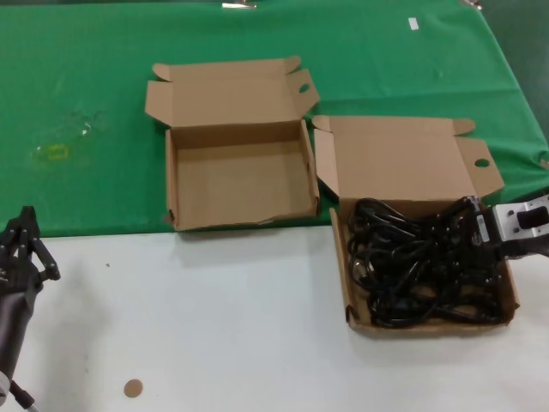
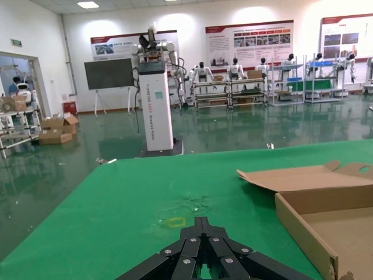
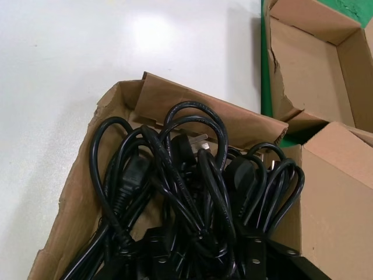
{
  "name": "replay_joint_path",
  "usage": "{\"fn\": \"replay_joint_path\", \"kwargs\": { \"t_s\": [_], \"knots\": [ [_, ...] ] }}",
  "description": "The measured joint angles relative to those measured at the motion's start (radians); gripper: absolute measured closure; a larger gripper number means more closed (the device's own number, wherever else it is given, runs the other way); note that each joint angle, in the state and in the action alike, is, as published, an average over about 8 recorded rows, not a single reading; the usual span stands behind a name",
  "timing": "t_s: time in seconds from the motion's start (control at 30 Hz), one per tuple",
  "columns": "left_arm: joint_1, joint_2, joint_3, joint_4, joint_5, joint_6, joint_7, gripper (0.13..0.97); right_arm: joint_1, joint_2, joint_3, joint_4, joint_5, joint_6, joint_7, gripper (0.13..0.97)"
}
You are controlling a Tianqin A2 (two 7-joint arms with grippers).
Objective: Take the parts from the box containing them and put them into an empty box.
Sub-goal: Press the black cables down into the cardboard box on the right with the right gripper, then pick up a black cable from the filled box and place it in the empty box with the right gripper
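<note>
Low at the near left edge, the left gripper [image 1: 26, 245] waits over the white surface [image 1: 214, 318], fingers pressed together. Black power cables [image 1: 420, 266] fill the shallow box [image 1: 412, 163]. Right gripper [image 1: 480, 230] reaches among them; grip unclear. Other box [image 1: 240, 176] sits empty, just left.

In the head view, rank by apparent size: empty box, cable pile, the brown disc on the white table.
1. Empty box, lid included.
2. Cable pile, filling the shallow box's tray beside the right gripper.
3. Brown disc, by far the smallest, though nearest the camera.
</note>
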Motion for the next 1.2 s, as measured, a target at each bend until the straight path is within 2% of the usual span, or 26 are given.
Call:
{"fn": "replay_joint_path", "kwargs": {
  "t_s": [0.23, 0.53, 1.2],
  "knots": [
    [0.000, 0.000, 0.000, 0.000, 0.000, 0.000, 0.000, 0.953, -0.010, 0.007, 0.001, 0.020, -0.008, 0.001, 0.009, 0.726],
    [0.000, 0.000, 0.000, 0.000, 0.000, 0.000, 0.000, 0.953, -0.020, 0.021, 0.006, 0.051, -0.013, -0.006, 0.023, 0.851],
    [0.000, 0.000, 0.000, 0.000, 0.000, 0.000, 0.000, 0.953, 0.026, 0.065, 0.025, 0.139, -0.015, -0.072, 0.143, 0.862]
  ]
}}
